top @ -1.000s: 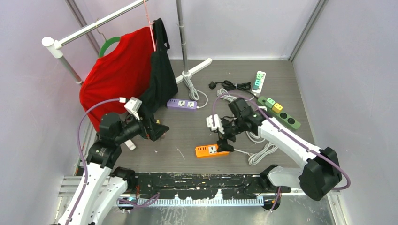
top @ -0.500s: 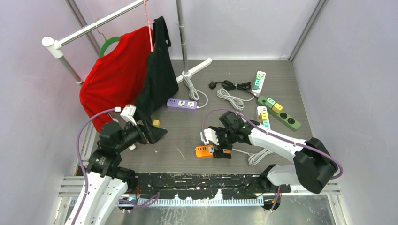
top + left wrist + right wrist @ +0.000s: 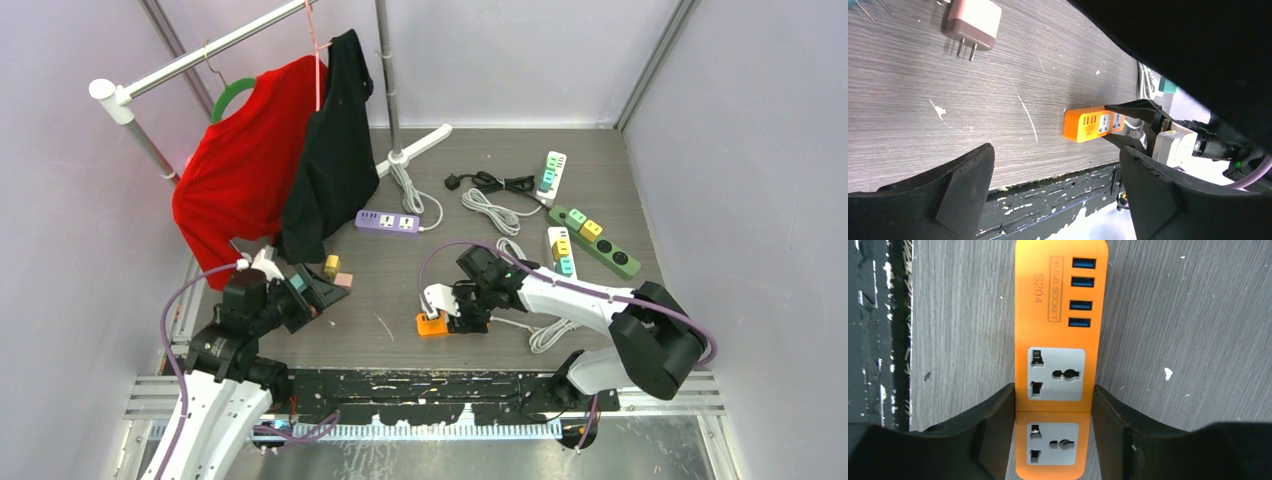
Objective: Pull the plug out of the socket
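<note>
Jaws clasp orange strip (image 3: 1058, 335), right wrist | pink plug (image 3: 973, 22) lies on table, left wrist

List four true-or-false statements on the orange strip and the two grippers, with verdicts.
1. Both sockets on the strip are empty. True.
2. The right gripper has one finger on each side of the strip. True.
3. The left gripper holds the charger. False: it is open and empty, and the charger lies apart from it on the table.
4. The strip has two USB ports. False: it has four, in a row at its far end.
</note>
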Available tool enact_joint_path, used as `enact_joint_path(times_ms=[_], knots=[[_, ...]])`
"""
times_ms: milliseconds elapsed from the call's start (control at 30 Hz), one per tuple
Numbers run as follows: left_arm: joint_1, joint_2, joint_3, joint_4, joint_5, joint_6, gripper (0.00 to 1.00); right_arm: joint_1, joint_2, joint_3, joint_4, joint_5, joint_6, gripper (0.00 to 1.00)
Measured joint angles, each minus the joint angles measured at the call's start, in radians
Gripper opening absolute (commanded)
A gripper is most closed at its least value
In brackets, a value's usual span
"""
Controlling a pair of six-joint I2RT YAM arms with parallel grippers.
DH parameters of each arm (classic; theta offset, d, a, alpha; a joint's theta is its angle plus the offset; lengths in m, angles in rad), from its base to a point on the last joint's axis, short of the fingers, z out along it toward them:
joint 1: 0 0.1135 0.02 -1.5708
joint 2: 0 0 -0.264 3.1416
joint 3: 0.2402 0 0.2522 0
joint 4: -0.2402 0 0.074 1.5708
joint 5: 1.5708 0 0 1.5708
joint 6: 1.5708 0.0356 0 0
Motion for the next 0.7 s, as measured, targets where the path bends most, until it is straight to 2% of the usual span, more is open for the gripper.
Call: enact_joint_path(times_ms=[33, 100, 300, 533, 700], knots=[[0.0, -0.004, 0.0, -0.012, 0.002, -0.011, 0.94, 0.001, 0.001, 0.0, 0.002, 0.003, -0.002, 0.37], [0.0, -0.021, 0.0, -0.026, 0.012, -0.023, 0.95, 0.001, 0.001, 0.0, 0.0, 0.003, 0.001, 0.23], [0.0, -0.06, -0.057, 0.046, 0.16, -0.044, 0.94, -0.014, -0.002, 0.03, -0.068, -0.039, -0.006, 0.03], [-0.001, -0.086, -0.114, 0.118, 0.349, -0.032, 0.92, -0.164, -0.146, 0.09, -0.217, -0.22, 0.002, 0.01], [-0.005, -0.082, -0.098, 0.159, 0.428, 0.007, 0.92, -0.251, -0.235, 0.182, -0.269, -0.281, 0.093, 0.01]])
